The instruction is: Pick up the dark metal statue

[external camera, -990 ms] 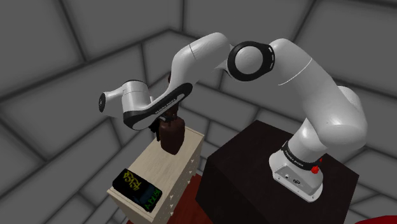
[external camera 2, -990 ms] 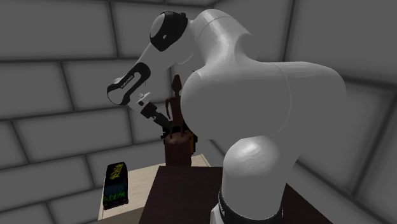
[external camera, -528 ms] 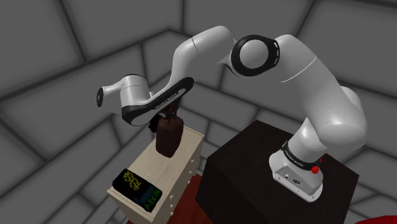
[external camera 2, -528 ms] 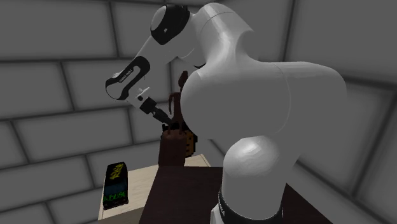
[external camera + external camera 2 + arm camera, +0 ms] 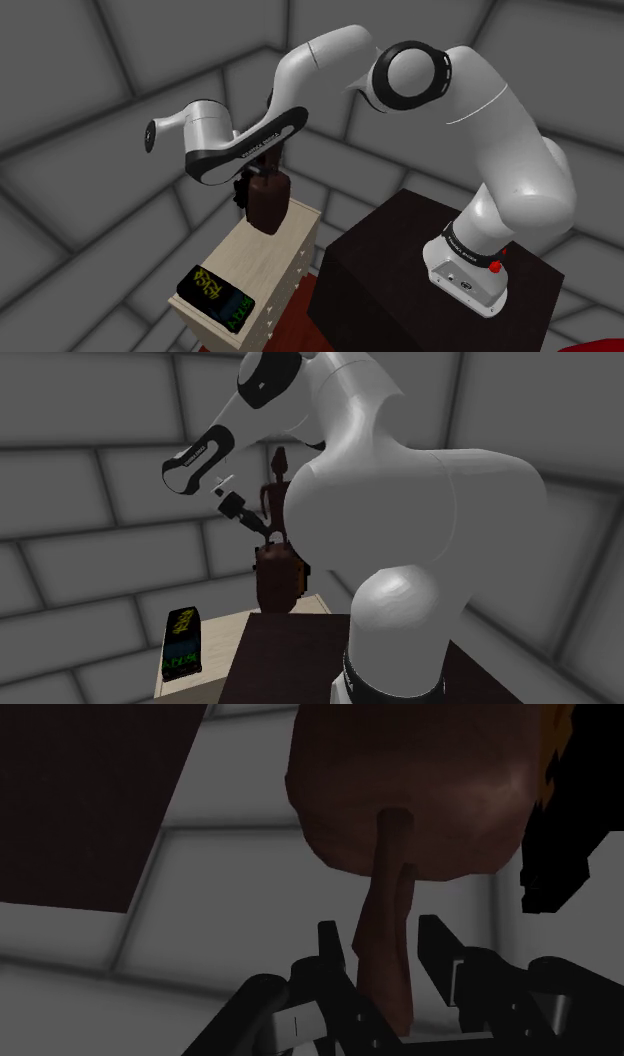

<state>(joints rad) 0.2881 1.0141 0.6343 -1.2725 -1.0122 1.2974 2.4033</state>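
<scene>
The dark brown statue (image 5: 268, 203) is a thin figure standing on a blocky base. It hangs just above the top of the pale cabinet (image 5: 262, 262), close to upright. My gripper (image 5: 252, 186) is shut on the thin figure above the base. From the second exterior view, the gripper (image 5: 261, 527) comes in from the left and clasps the figure, with the statue's base (image 5: 276, 578) below it. In the wrist view the black fingers (image 5: 336, 959) press on both sides of the slim stem (image 5: 385, 919), and the base (image 5: 410, 794) lies beyond the gripper (image 5: 385, 949).
A black box with green and yellow print (image 5: 215, 294) lies at the near end of the cabinet top, also seen as the box (image 5: 182, 640). The dark stand (image 5: 400, 262) sits right beside the cabinet. Grey tiled walls surround the spot; the floor is red.
The statue tipped as the gripper pulled on it, then rose off the cabinet top and swung back to nearly upright. The hand has moved up.
</scene>
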